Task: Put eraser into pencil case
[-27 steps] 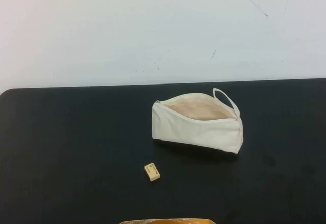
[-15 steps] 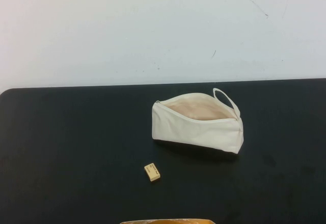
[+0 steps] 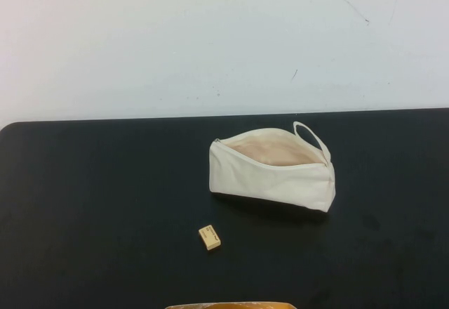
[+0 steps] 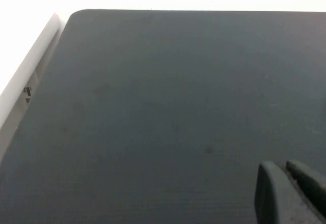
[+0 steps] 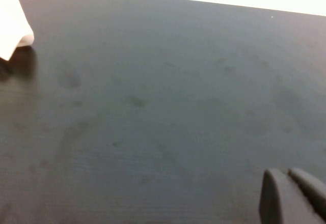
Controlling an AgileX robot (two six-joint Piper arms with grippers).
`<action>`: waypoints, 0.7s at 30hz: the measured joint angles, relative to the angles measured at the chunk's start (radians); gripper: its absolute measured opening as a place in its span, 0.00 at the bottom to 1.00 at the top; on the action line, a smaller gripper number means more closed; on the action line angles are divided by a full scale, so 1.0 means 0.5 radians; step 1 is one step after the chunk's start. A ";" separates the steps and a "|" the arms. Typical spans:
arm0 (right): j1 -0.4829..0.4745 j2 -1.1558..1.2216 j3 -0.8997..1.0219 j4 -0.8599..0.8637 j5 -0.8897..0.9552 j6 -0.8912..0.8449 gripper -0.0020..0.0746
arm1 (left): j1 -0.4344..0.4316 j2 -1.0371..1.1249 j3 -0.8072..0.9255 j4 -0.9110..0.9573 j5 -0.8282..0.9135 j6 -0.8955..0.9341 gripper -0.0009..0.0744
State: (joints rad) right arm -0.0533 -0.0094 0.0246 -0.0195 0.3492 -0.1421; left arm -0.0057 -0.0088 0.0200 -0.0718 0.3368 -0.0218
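Observation:
The eraser [image 3: 209,237] is a tiny cream-yellow block lying on the black table, in front and to the left of the pencil case. The pencil case [image 3: 272,170] is a cream-white zip pouch lying with its mouth unzipped, beige lining showing, and a loop strap [image 3: 309,137] at its right end. One corner of the pouch shows in the right wrist view [image 5: 12,28]. My left gripper [image 4: 285,170] is shut and empty over bare table near the table's left edge. My right gripper [image 5: 286,175] is shut and empty over bare table to the right of the pouch. Neither arm shows in the high view.
The black table [image 3: 105,196] ends at a white wall behind. A tan object [image 3: 231,305] sticks in at the front edge of the high view. The table's left edge and a white surface beside it [image 4: 30,76] show in the left wrist view.

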 joint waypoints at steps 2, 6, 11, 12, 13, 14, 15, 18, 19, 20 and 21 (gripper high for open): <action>0.000 0.000 0.000 0.000 0.000 0.000 0.02 | 0.000 0.000 0.000 0.000 0.000 0.000 0.01; 0.000 0.000 0.000 0.000 0.000 0.000 0.02 | 0.000 0.000 0.000 0.000 0.000 0.000 0.01; 0.000 0.000 0.000 0.000 0.000 0.000 0.02 | 0.000 0.000 0.000 0.004 0.000 0.000 0.01; 0.000 0.000 0.000 0.000 0.000 0.000 0.02 | 0.000 0.000 0.000 0.016 0.000 0.000 0.01; 0.000 0.000 0.000 0.000 0.000 0.000 0.02 | 0.000 0.000 0.000 0.041 -0.006 0.000 0.01; 0.000 0.000 0.000 0.000 0.000 0.000 0.02 | 0.000 0.000 0.000 0.072 -0.023 0.000 0.01; 0.000 0.000 0.000 0.000 0.000 0.000 0.02 | 0.000 0.000 0.000 0.109 -0.046 0.000 0.01; 0.000 0.000 0.000 0.000 0.000 0.000 0.02 | 0.000 0.000 0.013 0.197 -0.184 0.000 0.01; 0.000 0.000 0.000 0.000 0.000 0.000 0.02 | 0.000 0.000 0.013 0.223 -0.262 0.000 0.01; 0.000 0.000 0.000 0.000 0.000 0.000 0.02 | 0.000 0.000 0.013 0.240 -0.351 0.000 0.01; 0.000 0.000 0.000 0.000 0.000 0.000 0.02 | 0.000 0.000 0.013 0.249 -0.421 0.000 0.01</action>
State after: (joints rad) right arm -0.0533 -0.0094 0.0246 -0.0195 0.3492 -0.1421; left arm -0.0057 -0.0088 0.0263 0.0529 0.1265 -0.0218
